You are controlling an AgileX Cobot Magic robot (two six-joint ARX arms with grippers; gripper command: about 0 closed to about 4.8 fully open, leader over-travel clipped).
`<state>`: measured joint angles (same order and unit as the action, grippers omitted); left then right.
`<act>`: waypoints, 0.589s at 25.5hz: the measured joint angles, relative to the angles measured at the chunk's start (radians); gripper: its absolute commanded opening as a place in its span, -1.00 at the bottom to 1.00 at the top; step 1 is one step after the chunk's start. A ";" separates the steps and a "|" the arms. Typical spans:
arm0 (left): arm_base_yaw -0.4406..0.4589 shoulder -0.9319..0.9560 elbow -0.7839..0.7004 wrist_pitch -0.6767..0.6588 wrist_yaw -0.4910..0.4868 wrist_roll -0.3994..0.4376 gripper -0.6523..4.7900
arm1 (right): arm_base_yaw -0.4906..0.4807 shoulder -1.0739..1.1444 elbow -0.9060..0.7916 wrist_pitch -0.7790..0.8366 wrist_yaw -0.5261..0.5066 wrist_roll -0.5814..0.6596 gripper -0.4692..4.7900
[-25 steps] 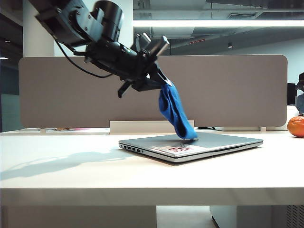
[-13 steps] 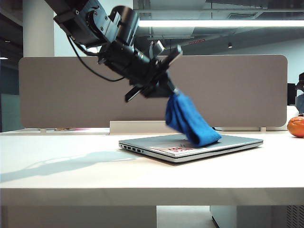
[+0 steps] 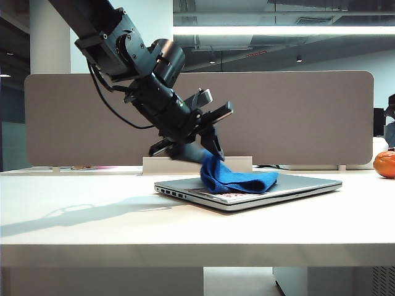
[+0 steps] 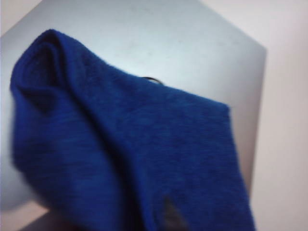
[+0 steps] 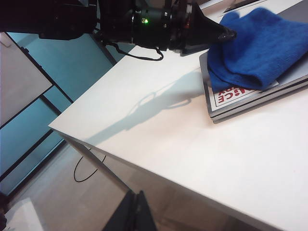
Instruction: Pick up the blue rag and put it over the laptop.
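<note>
The blue rag (image 3: pixel 237 180) lies bunched on the lid of the closed silver laptop (image 3: pixel 302 184), over its left half and part of the red-print sticker (image 5: pixel 233 97). My left gripper (image 3: pixel 213 151) points down at the rag's raised left end, touching it. In the right wrist view its dark tip (image 5: pixel 228 34) sits at that corner of the rag (image 5: pixel 255 48). The rag (image 4: pixel 125 154) fills the left wrist view and hides the jaws, with the laptop (image 4: pixel 144 43) behind. My right gripper (image 5: pixel 139 211) is by the table's front edge, fingers together, holding nothing.
An orange round object (image 3: pixel 384 164) sits at the table's far right. A grey divider panel (image 3: pixel 296 117) stands along the back, with a low white riser (image 3: pixel 166 165) in front of it. The table edge (image 5: pixel 159 180) drops to the floor near my right gripper.
The left arm has come down, laying the rag, which hung from the gripper, onto the laptop lid. The right arm has not moved.
</note>
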<state>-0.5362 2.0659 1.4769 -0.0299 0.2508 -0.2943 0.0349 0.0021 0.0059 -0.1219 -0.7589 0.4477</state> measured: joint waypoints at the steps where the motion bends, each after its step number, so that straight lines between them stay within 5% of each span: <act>1: 0.001 0.000 0.000 -0.011 -0.016 0.003 0.08 | 0.000 0.000 0.000 0.000 0.000 0.000 -0.82; 15: 0.017 -0.001 0.004 -0.086 -0.095 0.081 0.55 | 0.000 0.000 0.000 0.000 0.000 0.000 -0.82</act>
<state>-0.5194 2.0647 1.4811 -0.1158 0.1555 -0.2134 0.0349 0.0021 0.0059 -0.1219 -0.7589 0.4477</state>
